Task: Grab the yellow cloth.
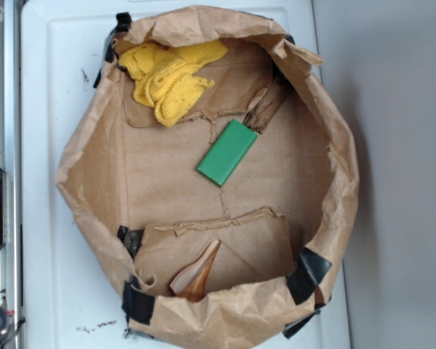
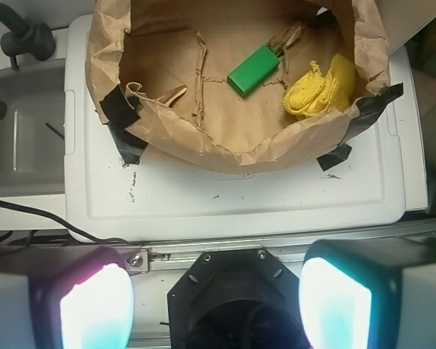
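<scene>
The yellow cloth (image 1: 170,76) lies crumpled in the far left corner of a cut-down brown paper bag (image 1: 79,167). The wrist view shows the cloth (image 2: 316,91) at the bag's right side, against the paper wall (image 2: 225,149). My gripper (image 2: 216,305) is well back from the bag, over the near edge of the white top, far from the cloth. Its two fingers (image 2: 94,309) stand wide apart with nothing between them, so it is open. The exterior view does not show the gripper.
A flat green block (image 1: 227,152) lies mid-bag, and a brown-orange pointed shell (image 1: 198,274) rests near the bag's front. The bag's raised walls, patched with black tape (image 1: 308,273), ring everything. It sits on a white top (image 1: 50,87). A sink (image 2: 21,131) lies at the left.
</scene>
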You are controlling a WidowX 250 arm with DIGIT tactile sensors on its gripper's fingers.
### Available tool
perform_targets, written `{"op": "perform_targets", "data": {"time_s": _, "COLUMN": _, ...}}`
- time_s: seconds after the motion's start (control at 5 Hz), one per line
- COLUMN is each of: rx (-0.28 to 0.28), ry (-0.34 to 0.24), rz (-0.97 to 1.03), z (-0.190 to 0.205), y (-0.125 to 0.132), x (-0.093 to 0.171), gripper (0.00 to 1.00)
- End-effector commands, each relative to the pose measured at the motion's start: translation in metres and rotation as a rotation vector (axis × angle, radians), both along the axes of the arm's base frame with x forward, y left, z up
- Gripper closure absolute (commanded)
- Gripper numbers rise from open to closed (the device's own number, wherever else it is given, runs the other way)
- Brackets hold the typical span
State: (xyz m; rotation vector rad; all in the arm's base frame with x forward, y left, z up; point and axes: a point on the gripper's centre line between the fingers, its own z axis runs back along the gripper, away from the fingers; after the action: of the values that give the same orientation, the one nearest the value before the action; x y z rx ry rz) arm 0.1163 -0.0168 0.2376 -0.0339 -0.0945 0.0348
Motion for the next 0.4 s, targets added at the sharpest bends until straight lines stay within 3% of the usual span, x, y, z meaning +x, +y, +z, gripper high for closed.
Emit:
{"op": "perform_targets", "data": {"time_s": 0.0, "rx": 0.0, "ry": 0.0, "rz": 0.0, "z": 0.0, "y": 0.0, "x": 0.0, "gripper": 0.0}}
{"op": "perform_targets", "data": {"time_s": 0.2, "rx": -0.021, "ry": -0.013, "rz": 0.051, "z": 0.0, "y": 0.003, "x": 0.036, "gripper": 0.0}}
